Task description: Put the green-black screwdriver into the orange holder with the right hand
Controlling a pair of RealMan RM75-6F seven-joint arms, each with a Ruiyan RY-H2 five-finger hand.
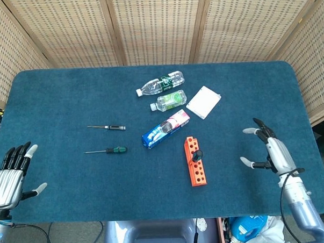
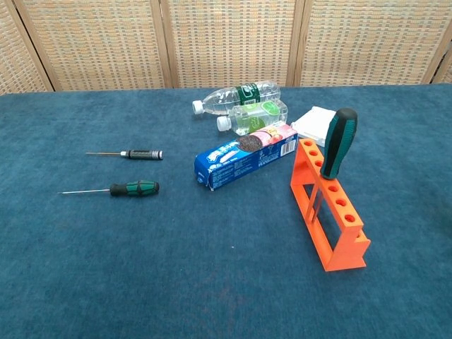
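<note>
You left the stiff, light screwdriver (image 2: 337, 143), best gripped by its fat handle, standing tilted in the holder (image 2: 329, 206), well left of your spread, empty right hand (image 1: 268, 147).

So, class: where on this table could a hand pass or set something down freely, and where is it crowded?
Free: the cloth between the orange holder and the right hand, and the near-left area below the small screwdriver. Crowded: the middle, where bottles, biscuit pack and white box cluster.

table (image 1: 53, 94): blue carpet-like top | behind: woven cane screen (image 1: 152, 25), wooden frames | light: even
</note>
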